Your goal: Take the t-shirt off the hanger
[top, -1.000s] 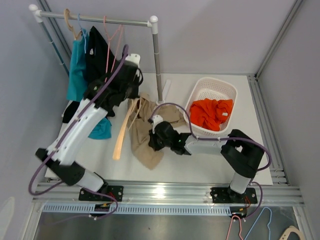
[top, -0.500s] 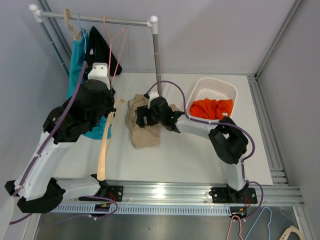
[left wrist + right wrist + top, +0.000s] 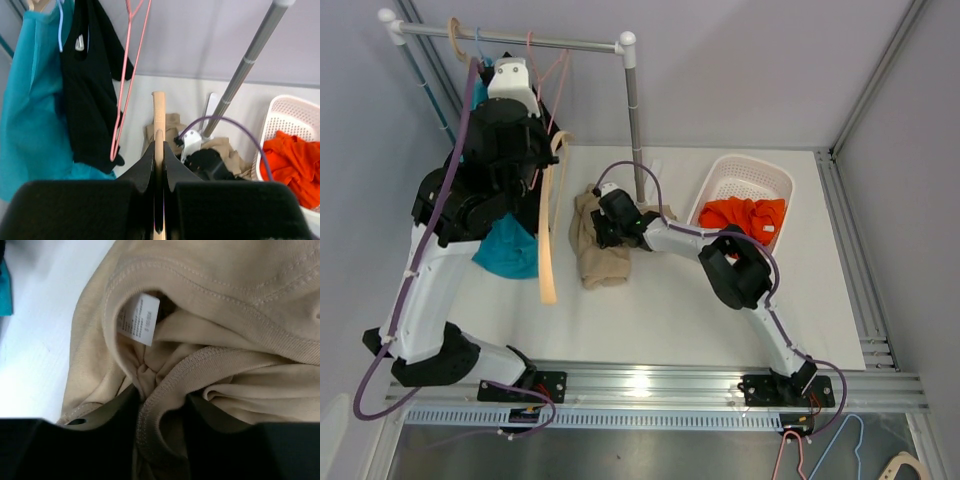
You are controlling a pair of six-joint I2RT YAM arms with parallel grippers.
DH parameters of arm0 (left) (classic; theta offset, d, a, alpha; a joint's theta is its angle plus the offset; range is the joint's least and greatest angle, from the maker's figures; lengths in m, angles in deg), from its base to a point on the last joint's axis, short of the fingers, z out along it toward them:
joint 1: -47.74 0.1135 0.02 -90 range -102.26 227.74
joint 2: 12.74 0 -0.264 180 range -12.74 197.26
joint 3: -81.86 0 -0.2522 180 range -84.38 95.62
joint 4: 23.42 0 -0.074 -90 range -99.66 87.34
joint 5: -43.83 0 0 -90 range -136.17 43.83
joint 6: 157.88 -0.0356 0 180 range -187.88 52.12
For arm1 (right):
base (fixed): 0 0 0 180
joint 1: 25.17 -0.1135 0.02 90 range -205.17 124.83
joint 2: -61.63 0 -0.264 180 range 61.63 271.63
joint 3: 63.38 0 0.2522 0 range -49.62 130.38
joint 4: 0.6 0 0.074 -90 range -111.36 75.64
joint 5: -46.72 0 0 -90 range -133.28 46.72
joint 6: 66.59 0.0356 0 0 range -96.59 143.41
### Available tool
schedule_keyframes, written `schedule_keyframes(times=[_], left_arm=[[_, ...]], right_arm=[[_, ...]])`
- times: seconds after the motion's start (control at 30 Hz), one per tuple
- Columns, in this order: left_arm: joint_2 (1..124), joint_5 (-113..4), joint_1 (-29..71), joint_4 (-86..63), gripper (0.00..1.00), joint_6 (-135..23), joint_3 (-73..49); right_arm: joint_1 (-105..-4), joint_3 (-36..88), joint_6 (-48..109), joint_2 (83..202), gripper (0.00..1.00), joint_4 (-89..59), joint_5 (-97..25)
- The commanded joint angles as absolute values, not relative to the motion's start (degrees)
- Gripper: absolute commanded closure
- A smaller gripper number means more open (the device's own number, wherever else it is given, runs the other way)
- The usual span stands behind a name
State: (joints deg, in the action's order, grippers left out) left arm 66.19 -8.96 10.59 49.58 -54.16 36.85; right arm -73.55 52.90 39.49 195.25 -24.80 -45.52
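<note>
Left gripper (image 3: pixel 158 150) is pressed together on the wooden hanger (image 3: pixel 548 240), high up by the rack rail (image 3: pixel 520 38). The hanger dangles bare with no cloth on it. I read the high hold as a way to keep it away from the shirt, and possibly a setup for re-hanging it.

The beige t-shirt (image 3: pixel 600 255) lies crumpled on the worktop (image 3: pixel 670 310), left of the basket and near the rack's upright pole (image 3: pixel 633 110). Right gripper (image 3: pixel 160 405) is pinching a fold at the collar, just below the care label (image 3: pixel 140 320). I'd say that pinch is there to pick up the cloth now that the hanger is away.

My call is that the shirt and hanger are already separated, so the task is essentially done.

Containers:
- There is 1 white basket (image 3: pixel 745 172) at far right, with an orange garment (image 3: pixel 740 225) bunched inside.
- The beige shirt is outside it and not touching its rim.

On the rail there are a teal shirt (image 3: pixel 30 100), a black garment (image 3: pixel 87 100) and an empty pink hanger (image 3: pixel 127 75). The risk is that the wooden hanger swings into the pink one.
</note>
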Motion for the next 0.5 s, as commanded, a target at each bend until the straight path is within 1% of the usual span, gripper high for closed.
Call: schedule_keyframes(times=[0.0, 0.03, 0.1, 0.13, 0.17, 0.2, 0.3, 0.33, 0.37, 0.43, 0.47], left_arm=[[69.9, -12.8, 12.2, 45.6, 0.99, -57.1, 42.0], [71.0, -13.0, 12.6, 45.5, 0.99, -57.5, 43.5], [74.2, -11.1, 12.5, 44.8, 0.99, -58.7, 46.6], [75.2, -10.9, 12.8, 44.2, 0.99, -59.2, 47.1], [76.5, -11.6, 13.0, 44.3, 0.99, -59.4, 50.5], [77.8, -12.2, 13.3, 44.7, 0.99, -59.5, 51.5], [80.6, -15.1, 14.3, 42.1, 0.99, -60.7, 51.3], [80.9, -15.1, 14.4, 40.9, 0.99, -61.2, 50.6], [81.0, -14.7, 14.4, 39.7, 0.99, -61.5, 49.4], [80.8, -14.4, 14.4, 35.4, 0.99, -62.6, 46.9], [80.8, -14.8, 14.4, 34.1, 0.99, -63.1, 46.5]], right_arm=[[-75.4, 48.4, 39.8, 194.5, 0.6, -28.7, -44.0], [-75.7, 42.6, 41.6, 193.5, 0.6, -27.6, -43.2], [-76.7, 37.2, 43.3, 191.5, 0.76, -23.9, -40.2], [-78.2, 33.1, 44.0, 189.9, 0.88, -23.4, -39.7], [-79.2, 31.4, 44.8, 188.8, 1.0, -23.7, -40.2], [-80.3, 29.8, 44.8, 187.7, 1.0, -24.0, -40.4], [-82.9, 22.6, 45.6, 178.6, 1.0, -25.3, -41.0], [-82.9, 20.8, 45.9, 171.5, 1.0, -25.2, -40.5], [-82.2, 18.3, 46.3, 167.7, 1.0, -25.8, -39.7], [-80.8, 18.4, 46.9, 159.9, 1.0, -28.4, -39.2], [-78.9, 19.5, 46.8, 153.4, 1.0, -32.8, -38.9]])
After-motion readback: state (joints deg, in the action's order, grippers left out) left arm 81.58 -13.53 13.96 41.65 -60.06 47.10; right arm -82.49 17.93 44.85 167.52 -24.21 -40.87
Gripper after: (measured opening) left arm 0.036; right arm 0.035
